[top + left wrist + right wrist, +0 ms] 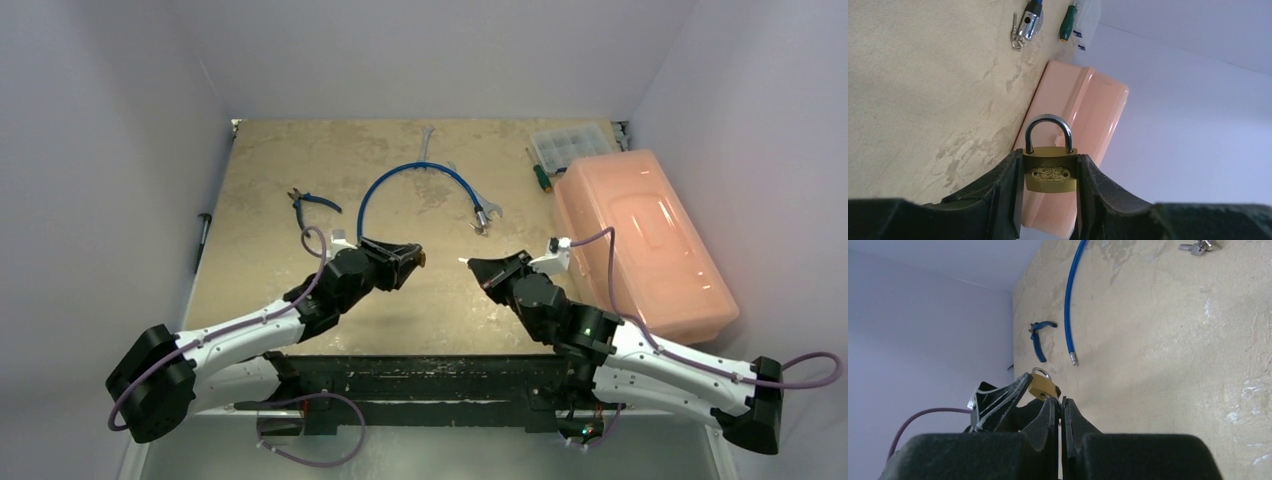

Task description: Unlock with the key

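Observation:
My left gripper (pixel 408 256) is shut on the small brass padlock (pixel 1050 175), gripping its body by both sides above the table. The silver shackle (pixel 1048 120) is closed and sticks out past the fingertips. My right gripper (pixel 472 266) faces it from the right, with a short gap between them. Its jaws are pressed almost together on the tiny silvery key (pixel 1054 397), of which only a thin sliver shows at the fingertips. In the right wrist view the key tip points towards the bottom of the padlock (pixel 1042 386). I cannot tell if they touch.
A blue cable (pixel 400 175) with a metal end and spare keys (pixel 481 226) lies on the far side of the table. Blue-handled pliers (pixel 310 205) are at the left and a wrench (pixel 425 140) at the back. An orange lidded box (pixel 640 240), a clear organiser (pixel 570 145) and a green screwdriver (pixel 541 178) are at the right.

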`<action>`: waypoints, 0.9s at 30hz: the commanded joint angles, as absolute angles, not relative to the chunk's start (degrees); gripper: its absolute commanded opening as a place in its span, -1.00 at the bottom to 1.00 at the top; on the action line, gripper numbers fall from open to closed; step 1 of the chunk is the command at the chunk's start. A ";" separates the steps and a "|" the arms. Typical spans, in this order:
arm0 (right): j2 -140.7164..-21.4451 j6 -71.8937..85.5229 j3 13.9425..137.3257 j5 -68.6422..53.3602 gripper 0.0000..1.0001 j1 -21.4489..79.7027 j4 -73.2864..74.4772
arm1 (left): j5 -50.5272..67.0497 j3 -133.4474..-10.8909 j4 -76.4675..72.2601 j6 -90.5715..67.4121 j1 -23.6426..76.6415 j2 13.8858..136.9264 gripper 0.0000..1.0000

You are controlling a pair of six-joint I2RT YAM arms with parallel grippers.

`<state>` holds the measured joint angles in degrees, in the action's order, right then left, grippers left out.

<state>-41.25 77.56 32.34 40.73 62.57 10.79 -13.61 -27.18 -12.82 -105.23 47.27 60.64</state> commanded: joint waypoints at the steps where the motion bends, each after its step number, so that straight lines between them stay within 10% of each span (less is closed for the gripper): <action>1: -43.01 77.24 32.78 40.93 -1.00 62.58 5.72 | -12.37 -27.24 -17.54 -110.31 46.98 62.22 -1.00; 27: -66.11 77.21 41.37 42.12 -1.00 63.11 -4.06 | -23.01 -35.45 -2.54 -117.47 49.39 65.11 -1.00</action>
<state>-64.66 77.84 38.02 40.84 62.74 -0.19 -21.98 -33.34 -1.08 -115.35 49.21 64.27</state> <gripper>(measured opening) 0.055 0.378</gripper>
